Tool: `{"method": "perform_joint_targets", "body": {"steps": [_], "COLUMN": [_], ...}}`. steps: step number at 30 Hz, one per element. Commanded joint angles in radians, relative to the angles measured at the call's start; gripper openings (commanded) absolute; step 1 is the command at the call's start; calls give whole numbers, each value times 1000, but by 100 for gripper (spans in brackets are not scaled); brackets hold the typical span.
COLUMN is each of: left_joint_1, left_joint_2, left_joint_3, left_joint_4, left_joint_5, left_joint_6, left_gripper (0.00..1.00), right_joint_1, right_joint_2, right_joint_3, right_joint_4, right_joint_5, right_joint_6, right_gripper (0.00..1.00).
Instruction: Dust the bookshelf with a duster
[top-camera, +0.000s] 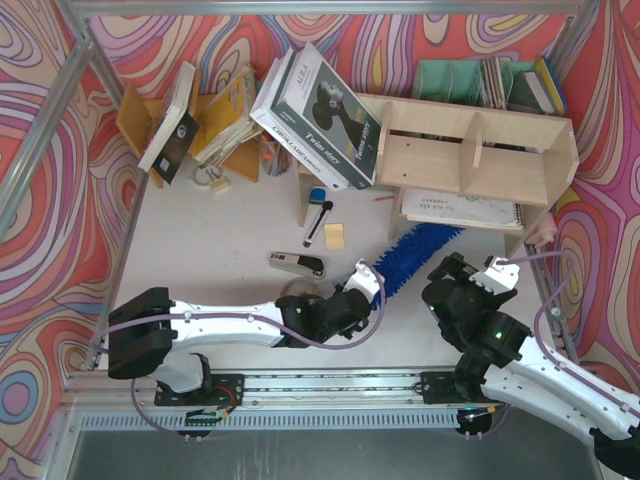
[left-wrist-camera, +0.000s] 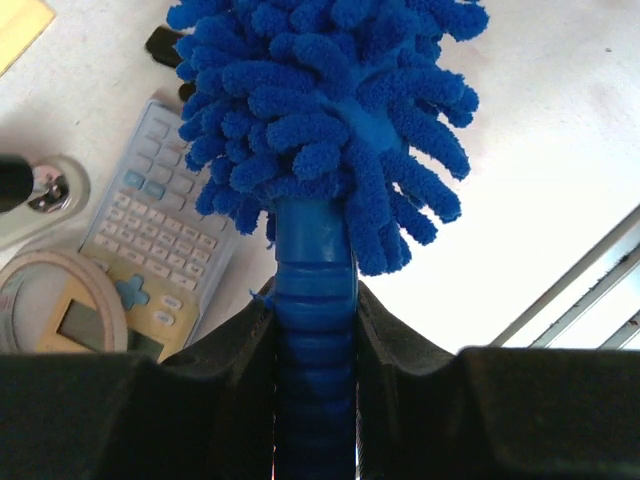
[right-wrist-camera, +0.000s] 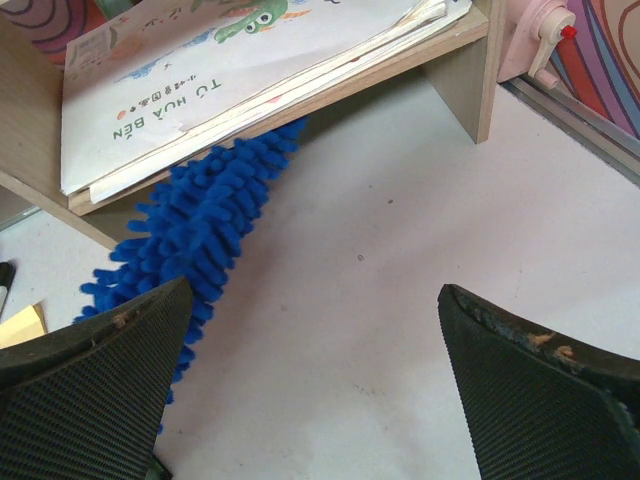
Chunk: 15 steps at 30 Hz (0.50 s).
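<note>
Your left pincer (left-wrist-camera: 315, 305) clamps the ribbed handle of the fluffy bright-blue microfiber duster (top-camera: 420, 250), its shaggy tip under the pale plywood bookshelf (top-camera: 470, 150), while your right pincer (right-wrist-camera: 315, 295) gapes apart.

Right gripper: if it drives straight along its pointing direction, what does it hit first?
Likely bare table, right of the duster head: the open right gripper tilts downward. Were its line shallower than it looks, the bookshelf bottom board, stacked with papers, would come first. Depth unclear.
</note>
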<state>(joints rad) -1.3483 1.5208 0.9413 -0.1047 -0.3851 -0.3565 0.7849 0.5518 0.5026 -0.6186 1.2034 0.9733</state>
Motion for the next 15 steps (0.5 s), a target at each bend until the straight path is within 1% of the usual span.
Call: {"method": "perform_joint_targets", "body": {"steps": [1,4,10,15], "left_joint_1": [2,2,-2,-51], "left_joint_2": [-64,-75,-102,-165], "left_joint_3": [-46,-25,46,44], "left_joint_4": [80,12,-267,-458], "left_joint_5": [-149,-158,-134,-232], "left_joint_6": [-90,-132,-243,-354], "left_gripper": [0,0,0,0], "right_joint_1": [-1,-1,-1,-1], "right_joint_2": [-6,-4,0,0], "right_joint_3": [1,1,2,1], "right_joint_4": [-20,-17,-14,-3], "right_joint_5": [28,30,31,31], "right_joint_6": [17,15,8,-2], "right_gripper": [99,99,99,99]}}
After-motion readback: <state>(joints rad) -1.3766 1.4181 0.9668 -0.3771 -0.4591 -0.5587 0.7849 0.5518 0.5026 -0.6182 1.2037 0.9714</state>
